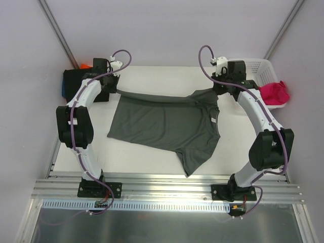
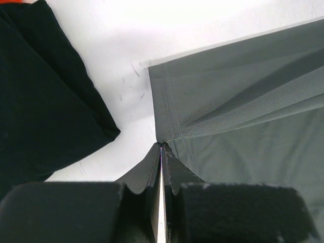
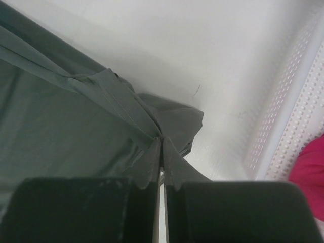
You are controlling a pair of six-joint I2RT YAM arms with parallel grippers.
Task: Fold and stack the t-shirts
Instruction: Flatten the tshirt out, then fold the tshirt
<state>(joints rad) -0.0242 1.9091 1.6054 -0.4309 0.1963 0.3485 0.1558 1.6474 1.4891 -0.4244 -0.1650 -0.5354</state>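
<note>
The grey t-shirt (image 1: 167, 126) lies across the table (image 1: 131, 157) with its long axis running left to right, hem toward the left arm. The left fingers (image 2: 160, 157) are pinched shut on its far hem corner. The right fingers (image 3: 160, 152) are pinched shut on bunched cloth at its far shoulder. Both arms reach forward, and the shirt's body lies on their near side.

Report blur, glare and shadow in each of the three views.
Top external: even light, sharp, soft sheen on the metal sheet. Left wrist: left end effector blurred, grey shirt weave sharp. Right wrist: right end effector blurred, basket soft and bright.
</note>
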